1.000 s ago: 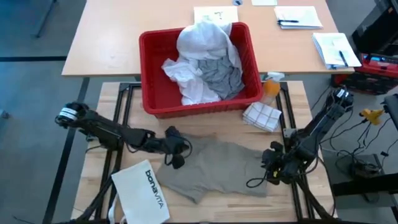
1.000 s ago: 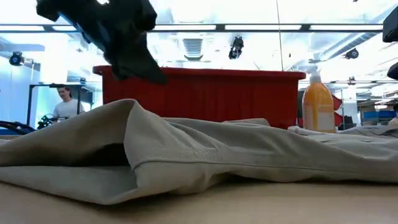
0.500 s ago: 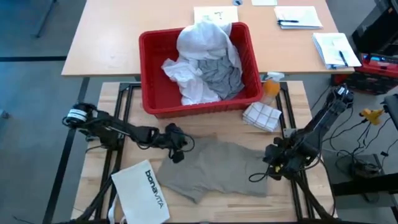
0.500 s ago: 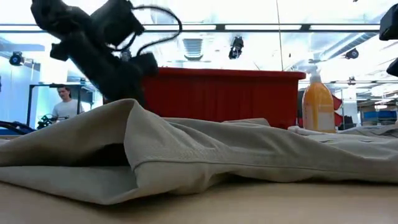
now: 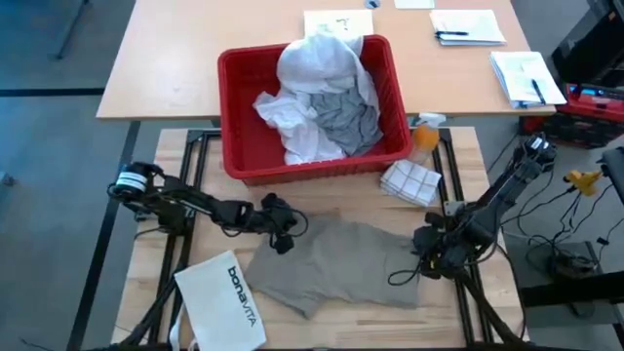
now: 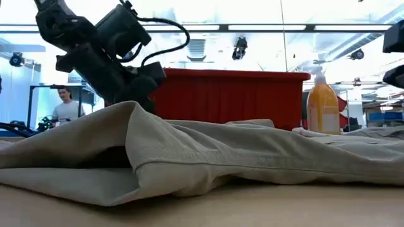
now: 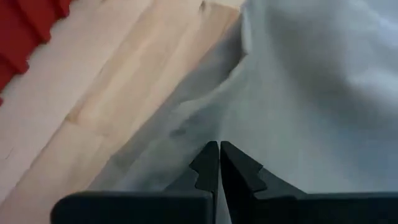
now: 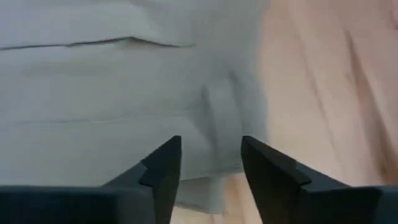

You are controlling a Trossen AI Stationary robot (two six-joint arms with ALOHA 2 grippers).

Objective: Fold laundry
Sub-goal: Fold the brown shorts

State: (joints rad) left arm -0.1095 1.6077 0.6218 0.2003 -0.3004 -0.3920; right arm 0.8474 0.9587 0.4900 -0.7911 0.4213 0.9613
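- The khaki-tan garment (image 5: 336, 263) is a soft, matte woven piece lying spread on the pale wooden slat table (image 5: 458, 146), in front of the red basket (image 5: 234, 146). Its long axis runs across the table from the left arm's side to the right arm's side. In the low view its near edge is doubled into a thick rounded fold with a stitched hem line (image 6: 208, 165).
- The basket is a rigid, rectangular red plastic tub. It holds two more garments: a crumpled white shirt (image 5: 317, 60) heaped high and a creased grey T-shirt (image 5: 349, 119) beside it.
- So three garments in all: one on the table, two in the basket.
- The left gripper (image 5: 283, 237) sits at the khaki piece's basket-side corner on the left. In its wrist view the two dark, notched fingers (image 7: 208, 165) are pressed together just over the cloth, with nothing seen between them.
- The right gripper (image 5: 426, 261) is at the garment's opposite end. Its fingers (image 8: 163, 168) stand apart, above the cloth's edge where it meets bare wood.
- Elsewhere: one stiff white bag (image 5: 222, 297) printed "bonavita", one checked cloth (image 5: 410, 181), one orange spray bottle (image 6: 323, 106), and a person (image 6: 64, 105) far off in the room.
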